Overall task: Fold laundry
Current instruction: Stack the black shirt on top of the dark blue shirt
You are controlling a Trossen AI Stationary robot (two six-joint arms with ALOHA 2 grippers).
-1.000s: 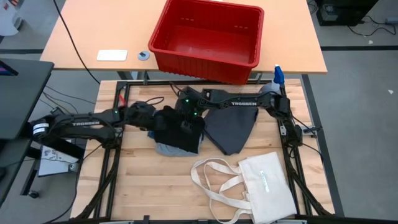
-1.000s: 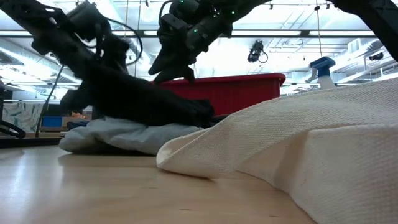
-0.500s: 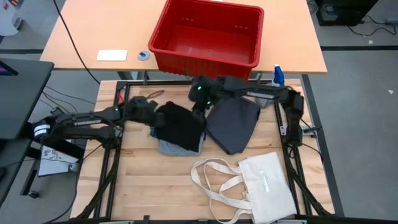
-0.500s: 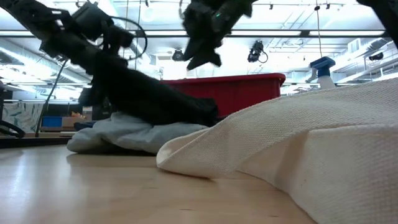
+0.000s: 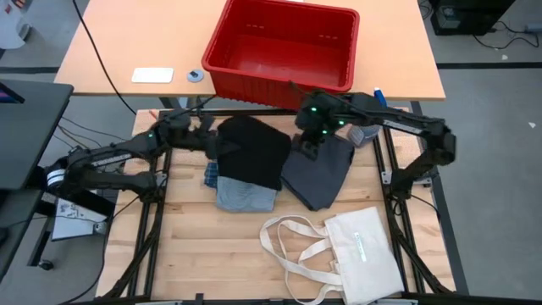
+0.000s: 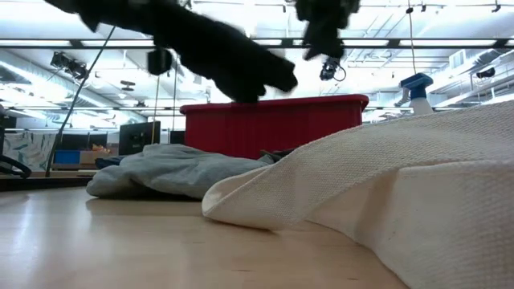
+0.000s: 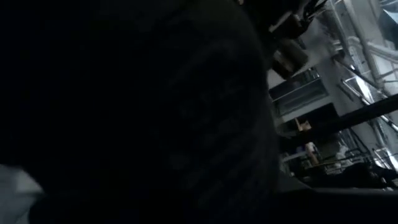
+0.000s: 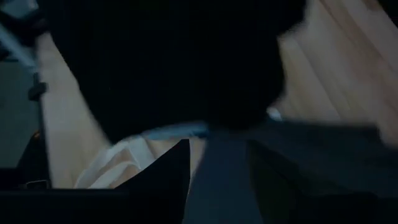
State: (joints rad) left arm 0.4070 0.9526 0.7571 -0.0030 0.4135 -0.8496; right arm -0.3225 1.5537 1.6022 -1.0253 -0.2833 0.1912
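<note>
My left gripper [image 5: 213,142] is shut on the black piece [image 5: 251,152], which hangs in the air over the table's far middle; it also shows high up in the low view [image 6: 225,56]. Under it the light blue-grey piece [image 5: 246,195] lies flat on the table, with the plaid piece [image 5: 209,174] showing at its left edge. My right gripper [image 5: 310,140] is open and empty above the far-left corner of the dark grey piece [image 5: 318,176], which lies flat to the right of the black piece. My left gripper holds the black piece by its left edge [image 5: 225,141], coming level from the table's left. The cloth covers the fingers in the left wrist view [image 7: 155,112], so the kind of hold does not show. The piece is lifted clear of the pile [image 6: 241,68] and spreads toward the right.
A cream tote bag [image 5: 360,254] with long handles lies at the near right and fills the low view's right side [image 6: 401,201]. A red bin [image 5: 284,51] stands on the table behind. A spray bottle [image 5: 378,100] stands at the far right corner.
My left gripper has gone up and toward the far edge with the black piece, lifting it off the light blue-grey piece, which stays on the table. My right gripper has left the black piece and gone toward the table's right, over the dark grey piece.
</note>
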